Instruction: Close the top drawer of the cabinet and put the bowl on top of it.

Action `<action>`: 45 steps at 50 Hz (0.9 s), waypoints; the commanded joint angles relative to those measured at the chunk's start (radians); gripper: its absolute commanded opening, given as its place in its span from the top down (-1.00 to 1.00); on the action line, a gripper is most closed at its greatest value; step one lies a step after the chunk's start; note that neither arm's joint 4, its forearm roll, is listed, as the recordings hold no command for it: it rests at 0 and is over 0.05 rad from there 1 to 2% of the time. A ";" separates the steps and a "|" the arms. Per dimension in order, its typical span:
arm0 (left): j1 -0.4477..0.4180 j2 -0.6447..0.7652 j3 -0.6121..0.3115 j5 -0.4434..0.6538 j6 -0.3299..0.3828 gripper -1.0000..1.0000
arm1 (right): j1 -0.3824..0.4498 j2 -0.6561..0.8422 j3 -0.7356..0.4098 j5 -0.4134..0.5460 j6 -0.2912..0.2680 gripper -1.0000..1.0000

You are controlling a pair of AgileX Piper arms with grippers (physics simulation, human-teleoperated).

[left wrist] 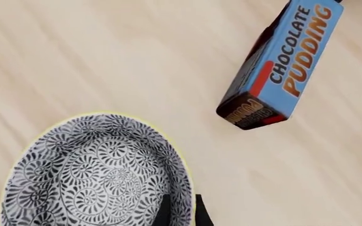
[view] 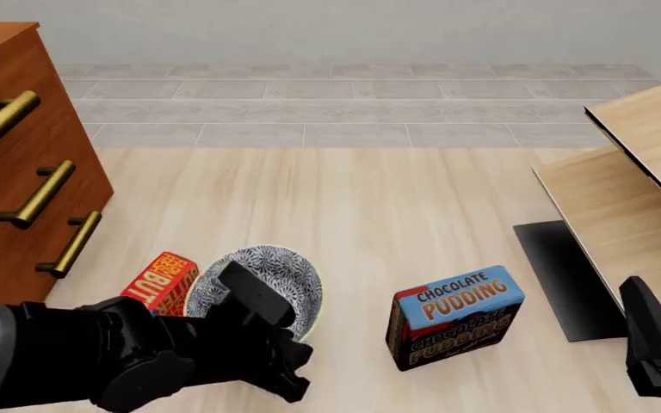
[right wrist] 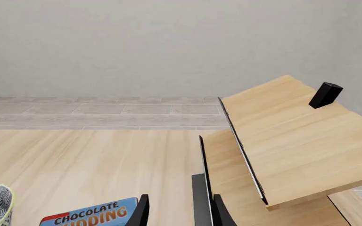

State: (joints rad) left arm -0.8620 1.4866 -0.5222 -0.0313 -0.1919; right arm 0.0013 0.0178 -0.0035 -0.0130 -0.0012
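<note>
Plain grey wall point(right wrist: 168, 42), tiled floor strip point(view: 354, 107) — pale wood furniture point(right wrist: 294, 136) rightward.

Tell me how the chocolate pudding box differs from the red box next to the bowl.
The chocolate pudding box is blue on top with dark brown sides; the red box is red with yellow lettering. The pudding box stands apart in full view, while the red box sits beside the bowl, partly hidden by the left arm. Both rest on the pale wood surface.
</note>
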 commanded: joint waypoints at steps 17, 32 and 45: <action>0.026 -0.103 -0.038 0.130 0.068 1.00 | -0.001 -0.004 0.000 0.004 0.001 -1.00; 0.039 -0.215 -0.102 0.255 0.114 1.00 | 0.001 0.023 0.003 -0.025 0.001 -1.00; 0.018 -0.266 -0.165 0.333 0.129 1.00 | 0.001 0.020 0.003 -0.022 0.001 -1.00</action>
State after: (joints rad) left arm -0.8321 1.2682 -0.6415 0.2410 -0.0816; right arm 0.0031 0.0403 -0.0009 -0.0372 -0.0004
